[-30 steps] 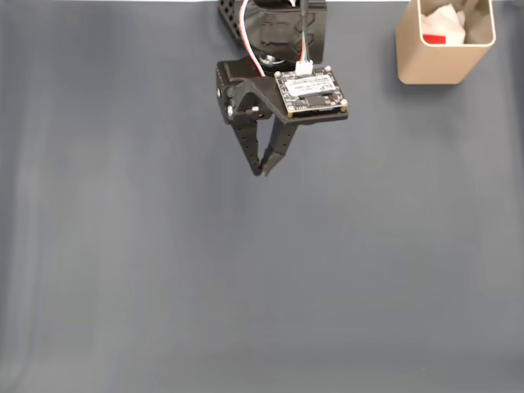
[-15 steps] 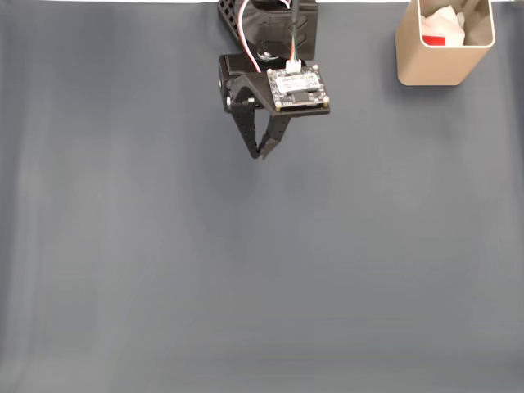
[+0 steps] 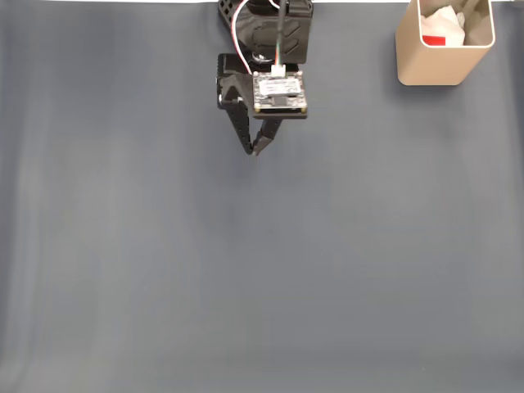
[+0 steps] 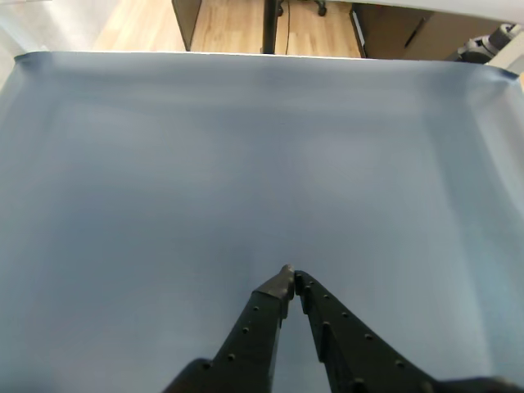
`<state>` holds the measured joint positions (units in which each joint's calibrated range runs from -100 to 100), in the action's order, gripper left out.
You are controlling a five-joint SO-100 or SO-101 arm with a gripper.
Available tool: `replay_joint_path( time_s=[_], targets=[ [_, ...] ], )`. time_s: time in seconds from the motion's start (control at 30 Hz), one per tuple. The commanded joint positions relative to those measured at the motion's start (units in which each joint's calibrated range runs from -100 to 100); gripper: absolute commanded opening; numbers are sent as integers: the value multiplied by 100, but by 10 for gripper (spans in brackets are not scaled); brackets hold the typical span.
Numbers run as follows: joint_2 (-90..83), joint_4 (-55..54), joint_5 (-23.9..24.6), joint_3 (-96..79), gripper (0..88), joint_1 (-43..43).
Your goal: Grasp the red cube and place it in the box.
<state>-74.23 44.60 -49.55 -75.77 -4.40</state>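
Observation:
The beige box (image 3: 444,67) stands at the top right of the fixed view, and the red cube (image 3: 435,38) lies inside it against something white. My gripper (image 3: 255,151) hangs well to the left of the box, near the top middle of the cloth, with its black fingers pressed together and nothing between them. In the wrist view the same gripper (image 4: 289,275) rises from the bottom edge, its tips touching above bare cloth.
A blue-grey cloth (image 3: 262,270) covers the table. In the wrist view its far edge (image 4: 262,57) meets a wooden floor with furniture legs beyond. The arm's base (image 3: 266,24) sits at the top middle of the fixed view.
The arm has pulled back toward its base: the gripper tip moved up and slightly left in the fixed view. The fingers stayed shut and the cube stayed in the box.

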Motion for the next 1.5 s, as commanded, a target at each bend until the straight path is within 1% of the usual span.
replay_joint_path(
  time_s=[0.0, 0.4, 0.73, 0.9, 1.0, 1.47],
  targets=[
    [-405, -122, 24, -317, 1, -54],
    [-1512, -131, 39, -1611, 1, 10],
    [-2110, -57, 166, -2386, 1, 95],
    [-2239, 411, 308, -2395, 1, 301],
    [-2482, 944, 361, -2404, 1, 422],
    [-2568, 2651, 493, -2404, 1, 422]
  ],
)
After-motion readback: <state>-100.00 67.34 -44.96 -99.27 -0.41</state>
